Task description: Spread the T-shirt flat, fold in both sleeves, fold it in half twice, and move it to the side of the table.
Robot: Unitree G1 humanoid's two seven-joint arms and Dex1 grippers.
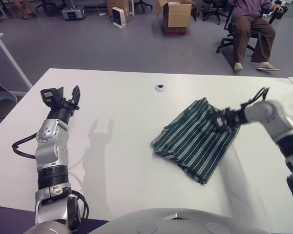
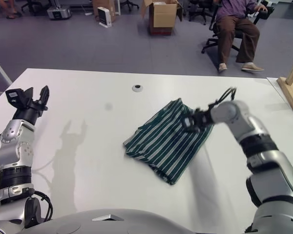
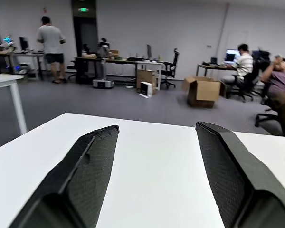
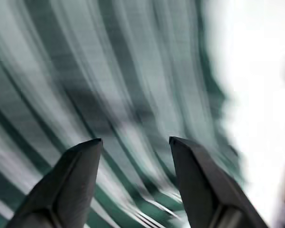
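T-shirt (image 1: 194, 139) lies on the table (image 1: 112, 161), right of centre, as a compact striped bundle. Judged: spreading, folds and the move to the table's side are left. Left tool (image 1: 68, 95) is released and empty, raised above the left part of the table. Right tool (image 1: 219, 119) is at the shirt's far right edge with fingers parted, gripping nothing. Small round disc (image 1: 160, 87) sits near the far edge.

You're looking at a T-shirt (image 1: 193, 139) showing dark green with thin white stripes, lying on a plain white surface (image 1: 122, 146). Your left claw (image 1: 68, 92) and right claw (image 1: 219, 119) are both showing matte black. A small white disc (image 1: 160, 87) is showing a dark centre. Beyond the surface, the floor (image 1: 88, 44) is showing flat grey and a cardboard box (image 1: 178, 14) brown.
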